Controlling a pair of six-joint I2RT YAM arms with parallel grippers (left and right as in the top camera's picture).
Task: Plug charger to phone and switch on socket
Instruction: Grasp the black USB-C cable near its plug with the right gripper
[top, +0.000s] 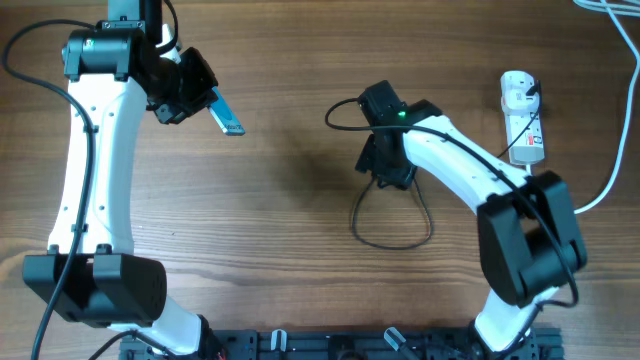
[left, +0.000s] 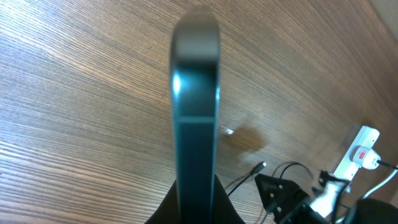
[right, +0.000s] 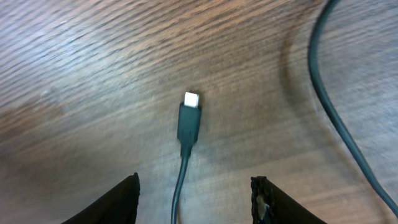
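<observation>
My left gripper (top: 205, 100) is shut on the phone (top: 226, 112), a flat teal slab held edge-up above the table at the far left; the left wrist view shows its narrow edge (left: 196, 118) rising from between the fingers. My right gripper (top: 385, 172) is open over the charger cable (top: 392, 235), which loops on the table. In the right wrist view the cable's small silver-tipped connector (right: 189, 118) lies on the wood just ahead of the open fingers (right: 194, 190), the cable running between them. The white socket (top: 522, 118) lies at the far right with a plug in it.
A thick white cord (top: 620, 150) runs from the socket along the right edge. The socket also shows at the right in the left wrist view (left: 360, 152). Bare wooden table lies between the two arms.
</observation>
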